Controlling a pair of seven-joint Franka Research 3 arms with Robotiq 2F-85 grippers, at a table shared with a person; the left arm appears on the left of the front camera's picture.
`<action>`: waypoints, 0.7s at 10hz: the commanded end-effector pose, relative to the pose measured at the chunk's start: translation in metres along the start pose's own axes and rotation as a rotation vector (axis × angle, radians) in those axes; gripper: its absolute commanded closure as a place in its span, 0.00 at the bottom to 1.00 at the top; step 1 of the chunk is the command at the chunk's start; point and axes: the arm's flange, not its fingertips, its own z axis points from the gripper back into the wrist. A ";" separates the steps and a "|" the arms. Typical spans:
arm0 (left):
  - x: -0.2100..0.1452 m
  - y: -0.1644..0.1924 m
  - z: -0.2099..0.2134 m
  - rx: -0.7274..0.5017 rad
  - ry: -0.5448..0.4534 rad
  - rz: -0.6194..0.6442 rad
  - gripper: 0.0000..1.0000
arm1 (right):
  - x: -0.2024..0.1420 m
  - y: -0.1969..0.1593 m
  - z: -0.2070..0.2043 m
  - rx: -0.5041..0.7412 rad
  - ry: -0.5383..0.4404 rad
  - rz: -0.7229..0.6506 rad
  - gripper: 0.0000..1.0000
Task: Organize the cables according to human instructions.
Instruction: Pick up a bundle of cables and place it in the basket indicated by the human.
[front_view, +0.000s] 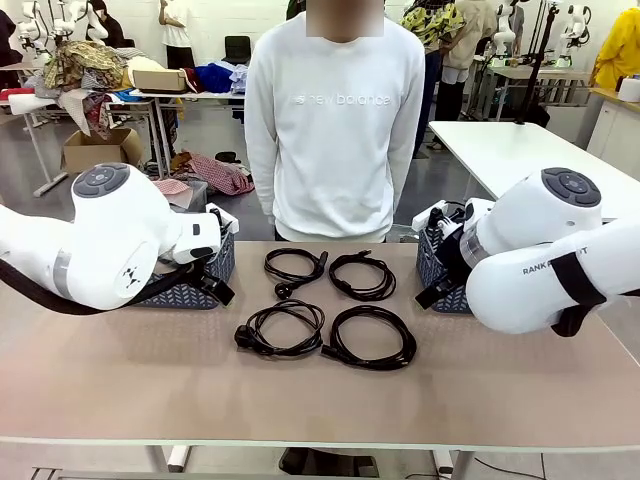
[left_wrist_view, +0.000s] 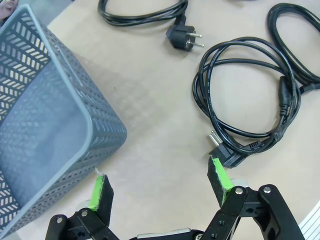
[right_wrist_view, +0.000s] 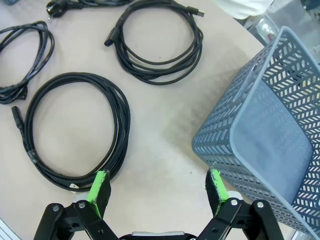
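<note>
Four black coiled cables lie in a square at the table's middle: far left (front_view: 284, 291), far right (front_view: 362, 295), near left (front_view: 247, 337), near right (front_view: 408, 345). My left gripper (left_wrist_view: 161, 186) hangs open over bare table, between the left basket (left_wrist_view: 45, 125) and the near-left cable (left_wrist_view: 286, 95), whose plug lies just beyond one green pad (left_wrist_view: 219, 175). My right gripper (right_wrist_view: 157, 189) is open too, with the near-right cable (right_wrist_view: 122, 117) by one finger and the right basket (right_wrist_view: 260, 130) by the other. Neither holds anything.
A person in a white sweatshirt (front_view: 335, 120) stands at the far edge, hands out of sight. The blue-grey lattice baskets stand at far left (front_view: 215, 262) and far right (front_view: 432, 268), partly behind my arms. Bare table runs along the near edge.
</note>
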 end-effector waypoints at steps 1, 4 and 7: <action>-0.008 0.011 0.022 -0.052 -0.017 -0.021 0.00 | 0.002 -0.012 0.020 0.060 -0.031 0.039 0.00; -0.014 0.028 0.063 -0.181 -0.040 -0.140 0.00 | 0.001 -0.029 0.050 0.157 -0.059 0.112 0.00; -0.010 0.057 0.093 -0.274 -0.067 -0.235 0.00 | -0.002 -0.055 0.076 0.291 -0.128 0.163 0.00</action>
